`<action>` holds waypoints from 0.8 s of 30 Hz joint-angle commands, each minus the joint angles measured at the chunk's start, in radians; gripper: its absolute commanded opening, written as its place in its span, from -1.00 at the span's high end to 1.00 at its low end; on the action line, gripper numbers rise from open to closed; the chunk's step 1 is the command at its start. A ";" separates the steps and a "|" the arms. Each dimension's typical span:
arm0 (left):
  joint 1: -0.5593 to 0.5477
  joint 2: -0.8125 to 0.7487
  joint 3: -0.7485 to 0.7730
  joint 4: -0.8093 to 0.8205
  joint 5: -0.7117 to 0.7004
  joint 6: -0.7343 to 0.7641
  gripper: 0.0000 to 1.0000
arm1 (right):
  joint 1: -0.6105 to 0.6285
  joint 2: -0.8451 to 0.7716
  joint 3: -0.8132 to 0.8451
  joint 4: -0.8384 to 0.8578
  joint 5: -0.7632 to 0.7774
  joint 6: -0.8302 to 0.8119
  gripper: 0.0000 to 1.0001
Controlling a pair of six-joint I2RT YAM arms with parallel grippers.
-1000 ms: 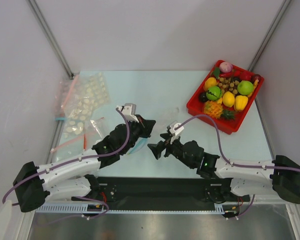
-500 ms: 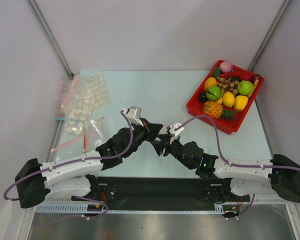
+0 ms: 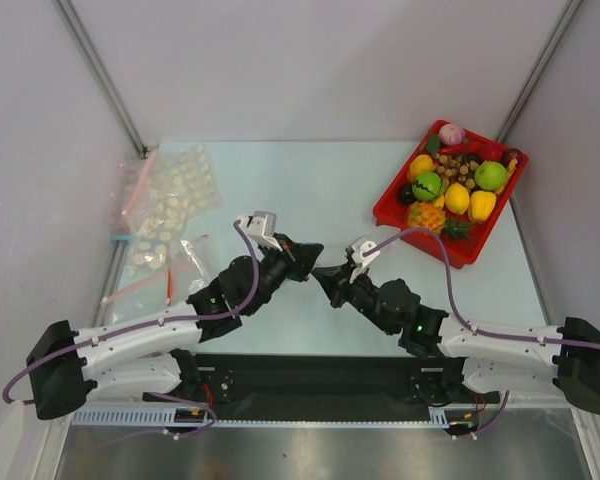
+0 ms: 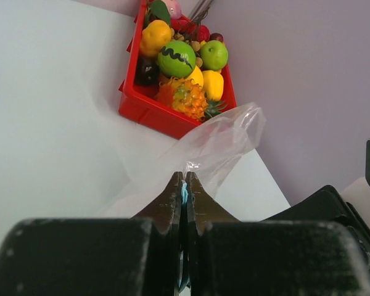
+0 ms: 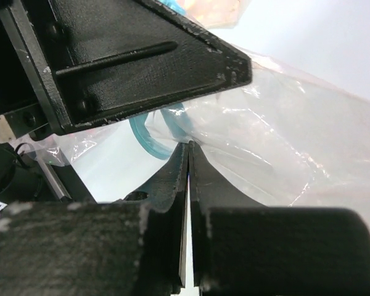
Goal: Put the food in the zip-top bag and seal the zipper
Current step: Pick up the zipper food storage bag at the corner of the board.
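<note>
Red tray (image 3: 458,256) far right; pink-striped bags (image 3: 165,195), perhaps several, left.

We see bright, even light from overhead; shadows on the table (image 3: 310,190) are faint and soft. Both wrist views blur the near black fingers (image 4: 166,203); the left one shows the far red tray (image 4: 149,111) sharp and the clear bag (image 4: 225,139) glinting mildly.

We find the tray (image 3: 458,256) at the far right of the table (image 3: 280,170), with the food (image 3: 450,185) in it. Spare bags (image 3: 165,200) lie at the far left. Nearer, mid-table, the zip-top bag (image 4: 222,139) sits between the left gripper (image 4: 184,180) and the right gripper (image 5: 188,151).
</note>
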 commanded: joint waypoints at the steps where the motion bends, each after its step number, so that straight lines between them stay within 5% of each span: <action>1: -0.009 -0.030 -0.006 0.005 -0.039 0.032 0.93 | -0.018 -0.046 0.002 0.041 -0.009 0.011 1.00; 5: -0.007 -0.034 -0.006 -0.002 -0.071 0.042 0.93 | -0.019 -0.055 0.009 0.014 -0.022 0.008 0.72; 9: -0.007 -0.049 0.001 -0.035 -0.114 0.046 0.93 | -0.019 -0.052 0.014 0.002 -0.017 0.002 -0.15; 24: -0.007 -0.201 -0.011 -0.122 -0.243 0.075 0.97 | -0.163 -0.096 0.002 -0.081 0.009 0.114 -0.41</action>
